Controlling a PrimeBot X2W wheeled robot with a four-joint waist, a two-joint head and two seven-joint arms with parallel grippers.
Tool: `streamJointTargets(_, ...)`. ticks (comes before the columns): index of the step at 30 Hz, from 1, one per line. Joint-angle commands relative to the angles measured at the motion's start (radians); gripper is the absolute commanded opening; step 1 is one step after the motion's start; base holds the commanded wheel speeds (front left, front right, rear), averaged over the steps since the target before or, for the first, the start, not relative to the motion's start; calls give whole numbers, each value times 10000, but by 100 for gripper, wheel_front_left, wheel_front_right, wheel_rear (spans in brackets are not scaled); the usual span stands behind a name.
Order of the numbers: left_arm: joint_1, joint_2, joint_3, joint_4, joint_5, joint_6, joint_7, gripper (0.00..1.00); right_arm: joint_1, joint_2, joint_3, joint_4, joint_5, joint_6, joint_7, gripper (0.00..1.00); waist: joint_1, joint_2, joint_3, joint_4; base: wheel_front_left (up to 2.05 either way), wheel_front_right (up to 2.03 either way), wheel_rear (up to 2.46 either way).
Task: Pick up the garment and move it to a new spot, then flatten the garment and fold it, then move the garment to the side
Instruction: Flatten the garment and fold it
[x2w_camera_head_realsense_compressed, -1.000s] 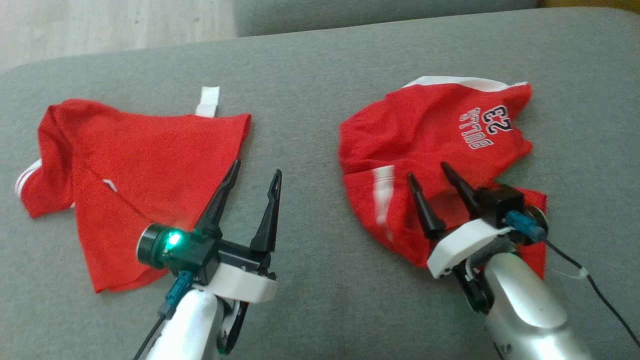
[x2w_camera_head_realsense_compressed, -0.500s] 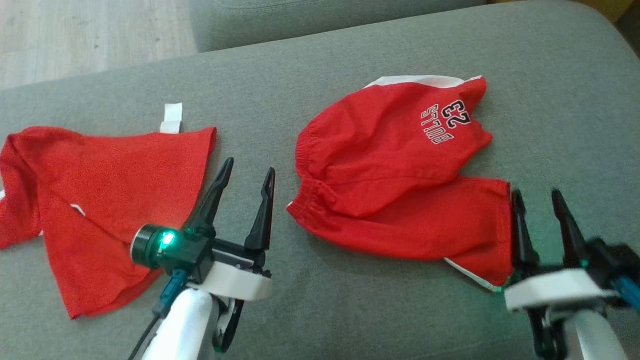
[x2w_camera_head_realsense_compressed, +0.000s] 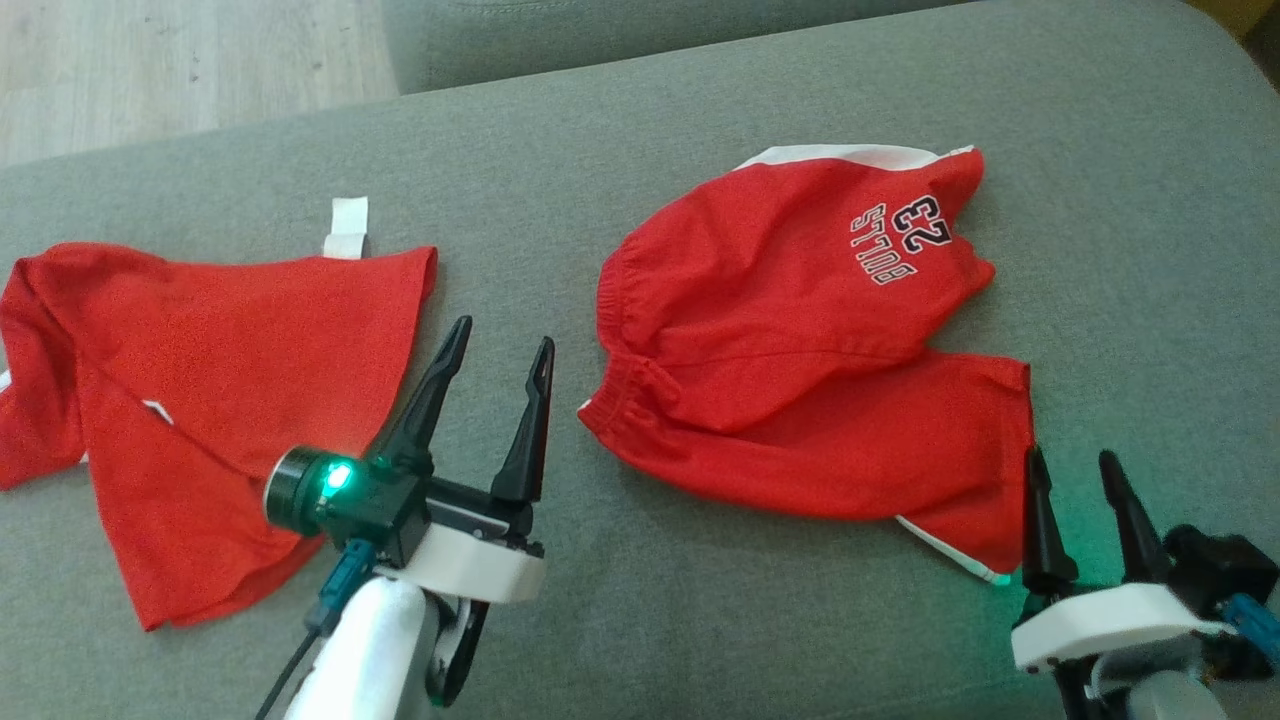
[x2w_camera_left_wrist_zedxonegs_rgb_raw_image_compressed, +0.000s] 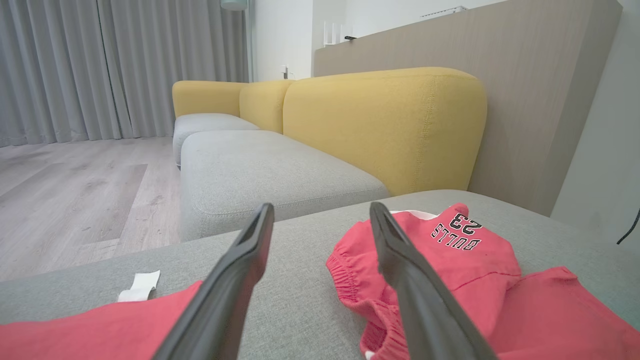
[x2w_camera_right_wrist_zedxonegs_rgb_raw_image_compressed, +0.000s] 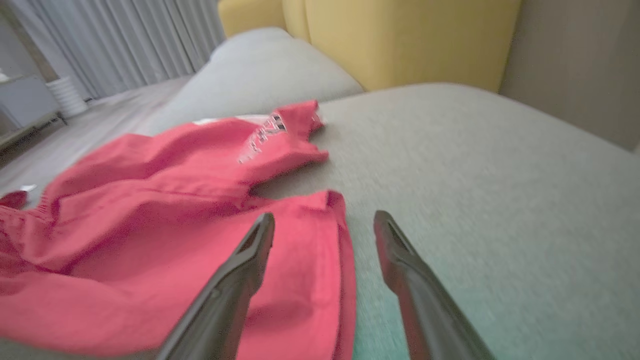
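Note:
The garment, red shorts (x2w_camera_head_realsense_compressed: 800, 330) printed "BULLS 23" with white trim, lies spread on the grey sofa cushion (x2w_camera_head_realsense_compressed: 650, 620). My right gripper (x2w_camera_head_realsense_compressed: 1070, 458) stands open just off the shorts' near right hem, with nothing between its fingers. In the right wrist view the right gripper (x2w_camera_right_wrist_zedxonegs_rgb_raw_image_compressed: 325, 216) straddles the hem edge of the shorts (x2w_camera_right_wrist_zedxonegs_rgb_raw_image_compressed: 175, 210). My left gripper (x2w_camera_head_realsense_compressed: 505, 335) is open and empty over bare cushion, between the shorts and a red shirt (x2w_camera_head_realsense_compressed: 230, 380). The left wrist view has the left gripper (x2w_camera_left_wrist_zedxonegs_rgb_raw_image_compressed: 322, 207) open, with the shorts (x2w_camera_left_wrist_zedxonegs_rgb_raw_image_compressed: 465, 270) to its right.
The red shirt with a white tag (x2w_camera_head_realsense_compressed: 347, 228) lies flat on the cushion's left side. Wooden floor (x2w_camera_head_realsense_compressed: 150, 70) lies beyond the far edge. A second grey cushion (x2w_camera_left_wrist_zedxonegs_rgb_raw_image_compressed: 260, 170) and a yellow backrest (x2w_camera_left_wrist_zedxonegs_rgb_raw_image_compressed: 385, 125) stand behind.
The right gripper, which hovered over the bunched shorts, has drawn back to the near right, off the hem. The shorts now lie spread out. The head camera shifted; the left gripper held still.

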Motion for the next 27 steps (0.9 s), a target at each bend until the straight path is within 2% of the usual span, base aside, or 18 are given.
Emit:
streamJointTargets(1,-332,-6,297,-295,111,-1,-51,100,-414,-59,151,-129,222,-7,10,100,0,0,6,34,0,0,0)
streamJointTargets(9,-298,-7,246,-276,132,-8,-51,100,-825,-58,342,1029,1145,-7,387,100,0,0,46,219,0,0,0)
streamJointTargets(18,-289,-5,275,-290,218,-24,-51,100,-1087,-57,787,1661,1607,-7,534,100,0,0,151,267,0,0,0)
streamJointTargets(19,-288,-5,275,-290,228,-27,-51,100,-1116,-57,825,1709,1630,-7,529,89,0,0,154,269,0,0,0)
streamJointTargets(20,-287,-5,271,-286,235,-30,-51,100,-1146,-57,868,1747,1634,-7,516,40,0,0,153,271,0,0,0)
streamJointTargets(21,-285,-5,268,-281,241,-33,-51,100,-1182,-57,900,1772,1636,-7,492,4,0,0,149,270,0,0,0)
streamJointTargets(22,-285,-5,265,-273,246,-36,-51,100,-1222,-57,923,1772,1609,-7,434,0,0,0,140,267,0,0,0)
streamJointTargets(27,-244,-5,275,-252,249,-41,-51,100,-1365,-57,884,1686,1464,-7,301,0,0,0,57,241,0,0,0)
